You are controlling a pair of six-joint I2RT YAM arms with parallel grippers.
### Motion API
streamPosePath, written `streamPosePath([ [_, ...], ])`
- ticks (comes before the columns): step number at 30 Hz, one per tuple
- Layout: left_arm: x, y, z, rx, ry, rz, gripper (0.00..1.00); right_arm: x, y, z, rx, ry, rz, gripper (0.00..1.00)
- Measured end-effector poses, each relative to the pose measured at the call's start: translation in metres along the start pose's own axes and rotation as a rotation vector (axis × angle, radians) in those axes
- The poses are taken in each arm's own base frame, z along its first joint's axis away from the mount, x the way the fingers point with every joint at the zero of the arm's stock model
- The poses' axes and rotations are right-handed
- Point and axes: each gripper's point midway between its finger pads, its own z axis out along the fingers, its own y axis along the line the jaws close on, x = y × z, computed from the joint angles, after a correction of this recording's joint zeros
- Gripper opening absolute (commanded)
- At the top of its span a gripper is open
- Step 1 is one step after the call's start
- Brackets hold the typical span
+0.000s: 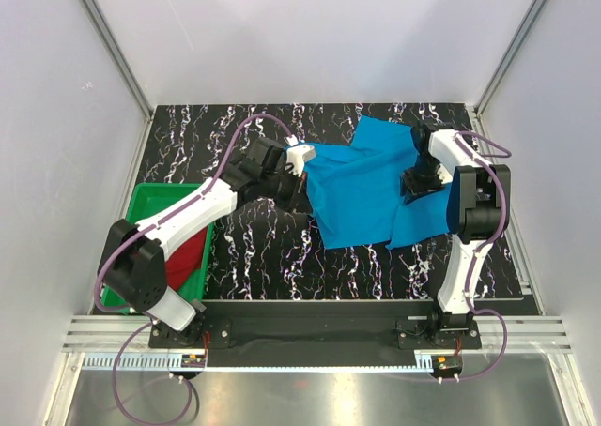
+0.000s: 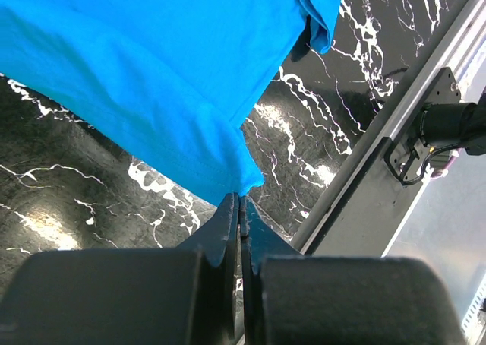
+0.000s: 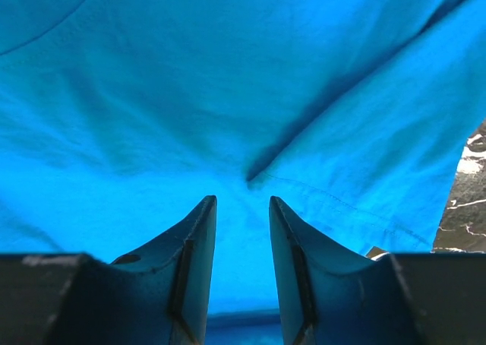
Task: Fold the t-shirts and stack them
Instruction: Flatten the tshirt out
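The sky-blue t-shirt (image 1: pixel 366 187) lies rumpled on the black marbled table, centre right. My left gripper (image 1: pixel 299 180) is shut on the shirt's left edge; in the left wrist view the jaws (image 2: pixel 241 200) pinch a corner of blue cloth (image 2: pixel 152 79) that hangs lifted above the table. My right gripper (image 1: pixel 419 182) is open over the shirt's right part; in the right wrist view its tips (image 3: pixel 243 202) stand apart just above the blue cloth (image 3: pixel 228 94), holding nothing. The dark red t-shirt (image 1: pixel 191 254) lies in the green bin, partly hidden by the left arm.
The green plastic bin (image 1: pixel 150 201) stands at the table's left edge. White walls with metal rails close in the table on three sides. The table's front rail (image 2: pixel 364 170) shows in the left wrist view.
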Motion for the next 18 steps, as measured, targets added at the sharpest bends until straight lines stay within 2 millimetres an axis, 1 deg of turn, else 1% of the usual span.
streamPosePath([
  [4,0.001,0.002,0.000,0.010,0.000,-0.009,0.00,0.001,-0.004,0.001,0.016,0.002,0.008,0.43],
  [9,0.000,0.000,0.000,0.027,-0.003,-0.007,0.00,0.003,-0.012,0.007,0.043,0.007,0.010,0.45],
  [14,0.000,-0.001,-0.001,0.035,-0.006,-0.008,0.00,0.003,-0.013,0.010,0.050,0.008,0.011,0.45],
  [18,0.000,-0.001,-0.001,0.038,-0.005,-0.008,0.00,0.005,-0.014,0.019,0.070,0.011,0.009,0.44],
])
